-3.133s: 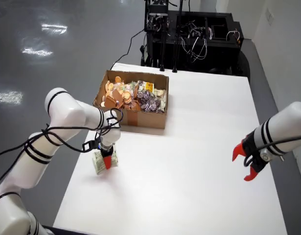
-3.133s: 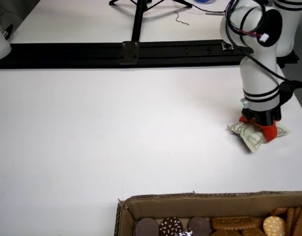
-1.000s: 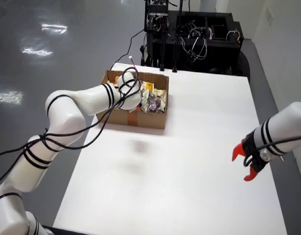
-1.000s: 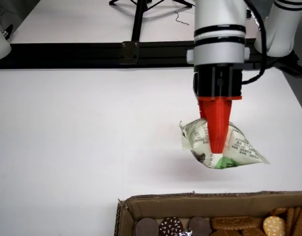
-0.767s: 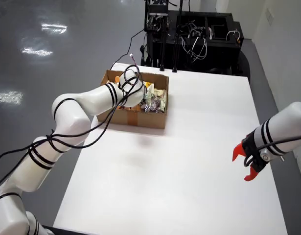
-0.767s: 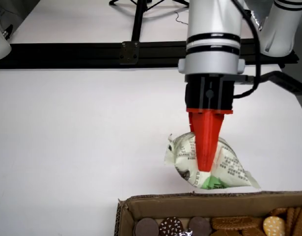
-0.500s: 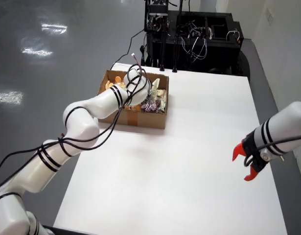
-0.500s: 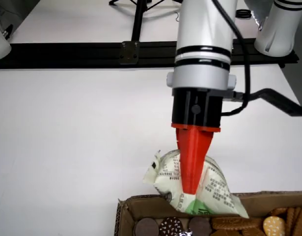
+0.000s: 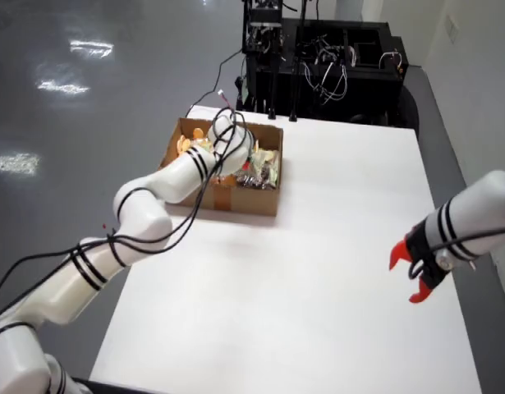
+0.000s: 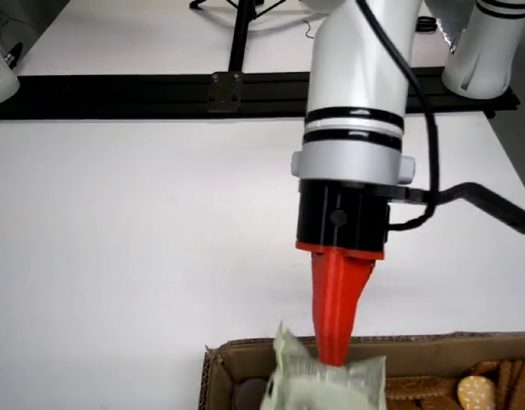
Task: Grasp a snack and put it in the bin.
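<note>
In the low view facing the arm, my gripper (image 10: 335,357) points straight down, its red fingers (image 10: 337,299) pressed together into one wedge. The tips are shut on the top of a pale green snack packet (image 10: 326,386), held just over the near rim of the cardboard box (image 10: 441,346). In the view from above, the working arm's wrist (image 9: 227,135) reaches over the same box (image 9: 256,199), which holds several snack packets (image 9: 260,172); the fingers are hidden there behind the wrist and cables.
Round biscuits (image 10: 477,393) lie in the box to the right of the packet. A second arm with an open red gripper (image 9: 412,275) hangs still at the table's right edge. A black equipment rack (image 9: 318,57) stands behind the white table (image 9: 318,328).
</note>
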`<state>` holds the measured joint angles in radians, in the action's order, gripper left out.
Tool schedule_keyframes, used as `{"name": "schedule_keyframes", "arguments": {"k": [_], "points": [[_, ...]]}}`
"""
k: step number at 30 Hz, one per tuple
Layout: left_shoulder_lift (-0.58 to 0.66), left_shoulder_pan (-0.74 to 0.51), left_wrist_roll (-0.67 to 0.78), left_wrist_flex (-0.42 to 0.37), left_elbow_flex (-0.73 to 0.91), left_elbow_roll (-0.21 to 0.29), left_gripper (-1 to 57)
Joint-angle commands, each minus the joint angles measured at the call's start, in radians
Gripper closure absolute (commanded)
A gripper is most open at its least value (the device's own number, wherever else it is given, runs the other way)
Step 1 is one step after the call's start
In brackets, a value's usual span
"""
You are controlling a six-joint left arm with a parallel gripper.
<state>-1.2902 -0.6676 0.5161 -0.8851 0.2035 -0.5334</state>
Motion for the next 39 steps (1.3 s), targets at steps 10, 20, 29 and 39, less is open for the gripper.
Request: {"name": "schedule_keyframes", "arguments": {"k": [10, 20, 29, 39], "points": [[-0.16, -0.011, -0.07, -0.15, -0.305, 0.006, 34.3], [-0.217, -0.035, -0.127, -0.27, -0.443, 0.011, 53.7], [-0.222, -0.054, -0.187, -0.371, -0.517, 0.051, 56.5], [-0.145, -0.114, -0.205, -0.418, -0.486, 0.08, 57.0]]}}
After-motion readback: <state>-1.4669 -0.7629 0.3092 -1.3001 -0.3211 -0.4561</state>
